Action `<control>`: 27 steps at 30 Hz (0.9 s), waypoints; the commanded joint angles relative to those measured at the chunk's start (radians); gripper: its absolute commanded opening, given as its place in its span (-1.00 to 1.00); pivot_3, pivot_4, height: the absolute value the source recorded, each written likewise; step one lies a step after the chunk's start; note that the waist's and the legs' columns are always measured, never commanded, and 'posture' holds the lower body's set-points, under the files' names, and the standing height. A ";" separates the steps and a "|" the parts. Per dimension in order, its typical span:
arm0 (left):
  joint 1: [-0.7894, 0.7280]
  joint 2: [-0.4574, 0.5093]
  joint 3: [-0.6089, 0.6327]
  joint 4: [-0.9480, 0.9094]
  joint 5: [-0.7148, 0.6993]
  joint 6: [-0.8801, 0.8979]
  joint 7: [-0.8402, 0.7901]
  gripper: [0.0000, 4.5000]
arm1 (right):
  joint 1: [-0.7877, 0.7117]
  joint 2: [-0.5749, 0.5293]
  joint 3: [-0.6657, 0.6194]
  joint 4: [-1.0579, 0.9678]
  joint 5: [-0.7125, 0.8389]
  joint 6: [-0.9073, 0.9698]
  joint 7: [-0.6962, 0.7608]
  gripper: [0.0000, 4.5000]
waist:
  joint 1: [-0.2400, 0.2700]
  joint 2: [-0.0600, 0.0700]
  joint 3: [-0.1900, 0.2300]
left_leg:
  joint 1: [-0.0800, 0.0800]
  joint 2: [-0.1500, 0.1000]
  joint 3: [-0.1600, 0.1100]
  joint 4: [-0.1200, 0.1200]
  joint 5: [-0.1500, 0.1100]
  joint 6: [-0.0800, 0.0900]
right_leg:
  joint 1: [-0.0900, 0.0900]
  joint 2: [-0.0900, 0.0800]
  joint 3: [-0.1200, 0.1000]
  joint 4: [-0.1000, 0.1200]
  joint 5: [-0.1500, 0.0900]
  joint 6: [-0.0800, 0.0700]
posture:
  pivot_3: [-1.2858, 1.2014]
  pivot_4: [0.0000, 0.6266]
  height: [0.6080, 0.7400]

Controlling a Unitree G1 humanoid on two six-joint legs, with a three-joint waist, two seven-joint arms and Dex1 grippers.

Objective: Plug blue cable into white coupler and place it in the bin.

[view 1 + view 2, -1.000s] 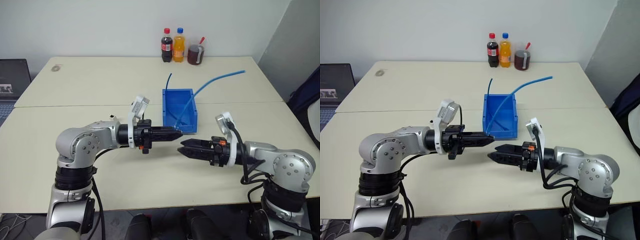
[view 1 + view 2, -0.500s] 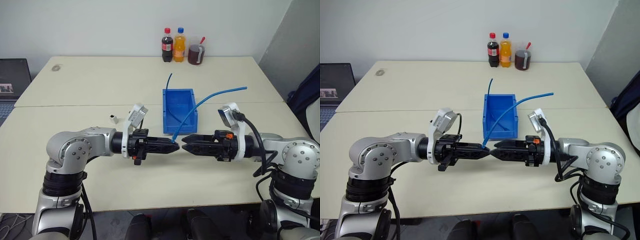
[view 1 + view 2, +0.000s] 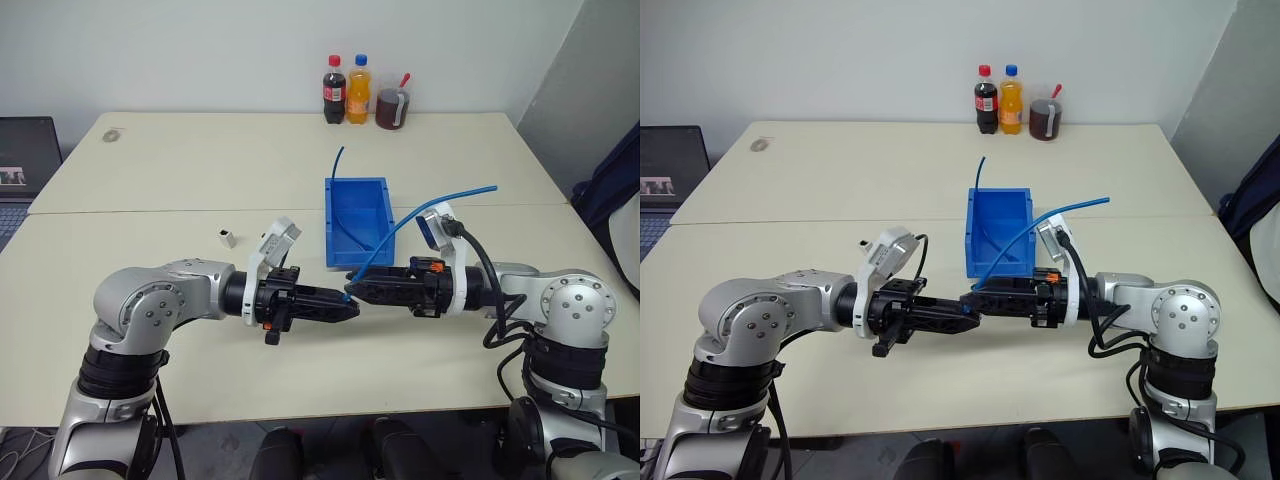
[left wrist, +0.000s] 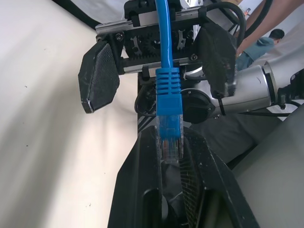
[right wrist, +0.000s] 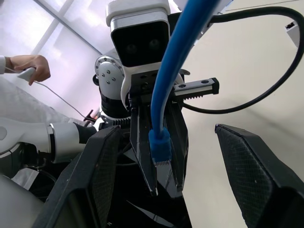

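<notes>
Black left gripper (image 4: 170,164): my fingers clamp the clear plug of the thin light-blue cable (image 3: 420,212).
Right gripper (image 5: 164,156): jaws spread around that plug.
Tiny white boxy coupler (image 3: 228,238): on table, apart.
Blue plastic bin (image 3: 357,218): behind.
Risk: handover may slip, I judge.

The left gripper (image 3: 967,319) and right gripper (image 3: 975,303) meet tip to tip before the bin (image 3: 998,262), at the blue cable (image 3: 1025,232) end.

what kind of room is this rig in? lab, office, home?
Probably an office or meeting room used as a test space. Two plain beige tables pushed together against a bare white wall, a laptop at the left edge, and drink bottles at the back. No racks or workshop tools in sight.
</notes>
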 commanded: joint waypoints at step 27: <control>-0.012 0.016 -0.018 -0.004 0.016 -0.098 -0.016 -0.44 | 0.004 -0.111 0.068 0.013 0.180 -0.106 -0.067 -0.99 | 0.000 0.000 0.000 | -0.001 0.000 0.000 0.000 0.000 0.000 | -0.001 0.000 0.000 -0.001 0.000 0.000 | 0.03 -0.52 1.00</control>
